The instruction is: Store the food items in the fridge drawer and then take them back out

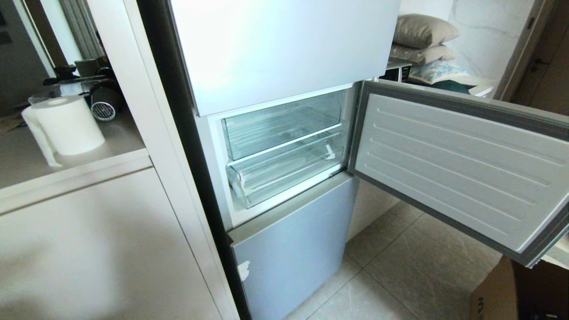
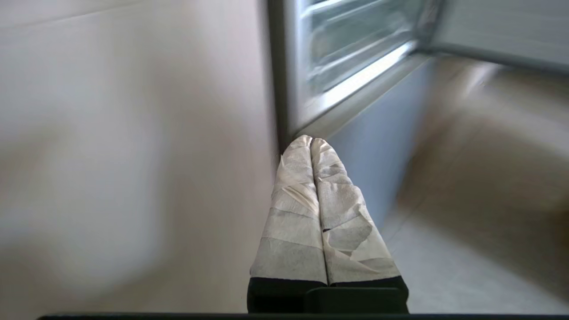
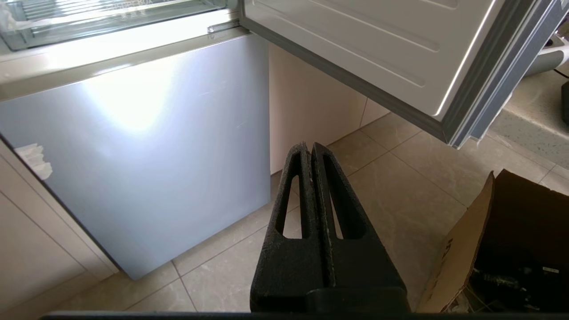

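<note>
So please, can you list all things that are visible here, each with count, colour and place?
grey fridge: one, middle door swung open to the right
clear plastic drawers: two, stacked; upper, lower with white tape scrap
white paper roll: one, on left counter
pillows: several, grey and patterned, far right
brown cardboard box: one, on tiled floor
left hand: tape-wrapped, shut, beside fridge
right hand: black, shut, above floor

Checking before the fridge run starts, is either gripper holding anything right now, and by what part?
Nothing is held. The left gripper and the right gripper are both shut on nothing.
</note>
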